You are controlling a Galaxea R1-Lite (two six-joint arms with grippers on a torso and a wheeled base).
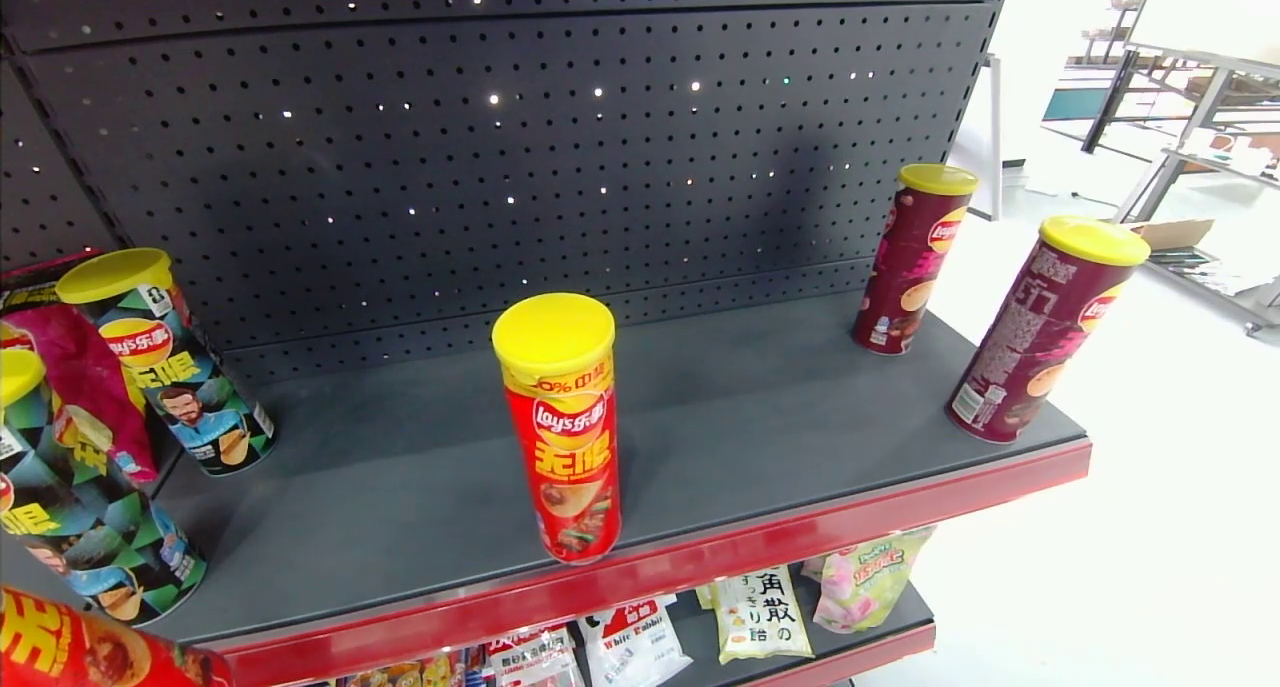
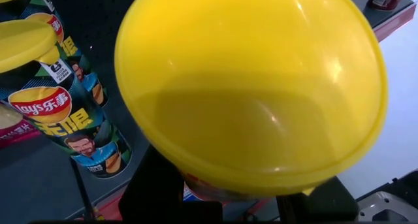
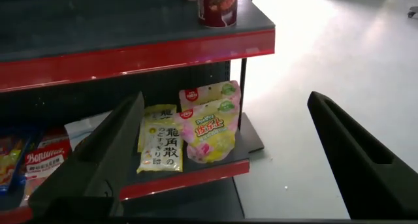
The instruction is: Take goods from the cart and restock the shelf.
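A red chip can with a yellow lid (image 2: pixel 251 87) sits between the dark fingers (image 2: pixel 153 198) of my left gripper (image 2: pixel 228 204), which is shut on it. The same can (image 1: pixel 70 652) shows at the lower left corner of the head view, beside the shelf's front left end. Another red can (image 1: pixel 560 437) stands upright at the front middle of the grey shelf board (image 1: pixel 760 407). My right gripper (image 3: pixel 227 101) is open and holds nothing; it is low, facing the lower shelf (image 3: pixel 189 175) with its snack bags (image 3: pixel 209 129).
Two maroon cans (image 1: pixel 912 257) (image 1: pixel 1045 327) stand at the shelf's right end. Two teal-patterned cans (image 1: pixel 165 362) (image 1: pixel 70 507) stand at the left end. Bare board lies on both sides of the middle red can. A red lip (image 1: pixel 700 567) edges the front; white floor lies to the right.
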